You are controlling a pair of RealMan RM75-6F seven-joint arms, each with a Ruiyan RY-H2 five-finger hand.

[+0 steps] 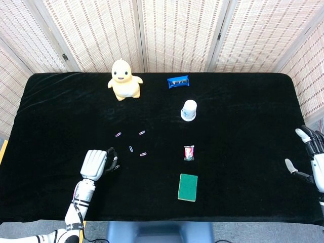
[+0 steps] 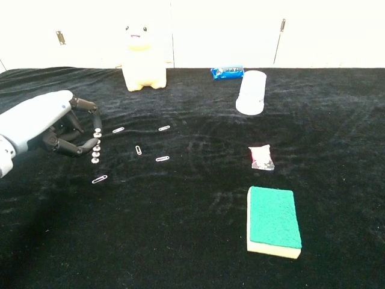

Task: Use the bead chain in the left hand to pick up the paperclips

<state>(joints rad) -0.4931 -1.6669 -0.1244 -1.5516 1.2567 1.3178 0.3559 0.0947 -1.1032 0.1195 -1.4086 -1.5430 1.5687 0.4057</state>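
My left hand point(image 1: 94, 163) point(image 2: 42, 125) pinches a short silver bead chain point(image 2: 96, 146) that hangs straight down from its fingertips. The chain's lowest bead hovers just above a paperclip point(image 2: 99, 179) point(image 1: 116, 166) on the black cloth. More paperclips lie to the right and behind: one point(image 2: 118, 129), another point(image 2: 139, 149), a third point(image 2: 162, 158) and one point(image 2: 164, 127) farthest back. My right hand point(image 1: 313, 159) stays at the table's right edge with fingers spread, holding nothing; the chest view does not show it.
A yellow duck toy point(image 1: 123, 79) and a blue packet point(image 1: 178, 81) sit at the back. A white cup point(image 1: 189, 110) lies mid-table, a small red-and-white packet point(image 1: 189, 152) beside a green sponge point(image 1: 188, 187) nearer the front.
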